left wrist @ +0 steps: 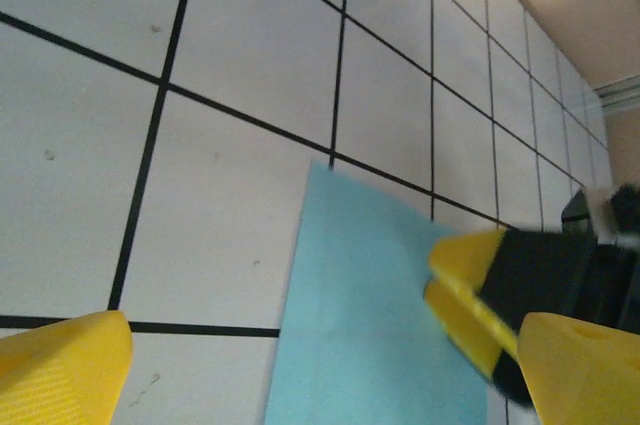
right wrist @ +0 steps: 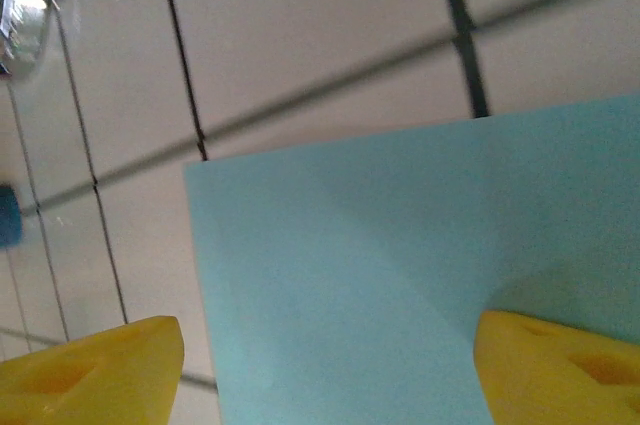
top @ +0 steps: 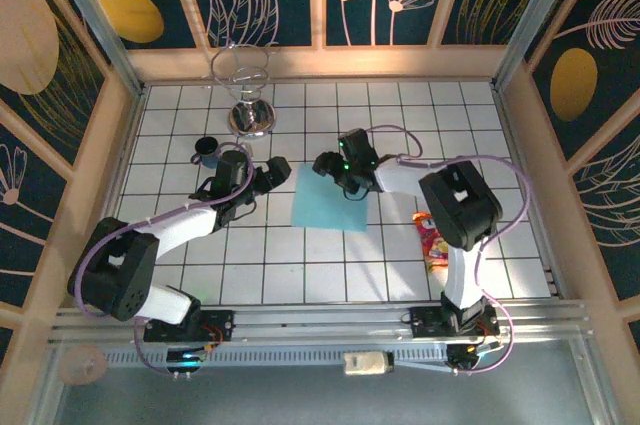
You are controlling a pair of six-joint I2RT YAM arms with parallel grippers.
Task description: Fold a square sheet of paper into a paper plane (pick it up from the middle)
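Thin light-blue paper square (top: 330, 200) lies flat on the tiled counter (top: 400, 125), slightly skewed, no real long axis. Left hand (top: 276, 175) spread, right hand (top: 326, 167) spread, maybe touching it.

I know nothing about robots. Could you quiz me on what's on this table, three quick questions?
1. True or false: the square sheet of paper lies flat and unfolded on the tiled table.
2. The snack packet lies on which side of the sheet? A the robot's left; B the robot's right; C against the far wall.
3. What colour are the fingers of the right gripper?
Key: 1 true; 2 B; 3 yellow.
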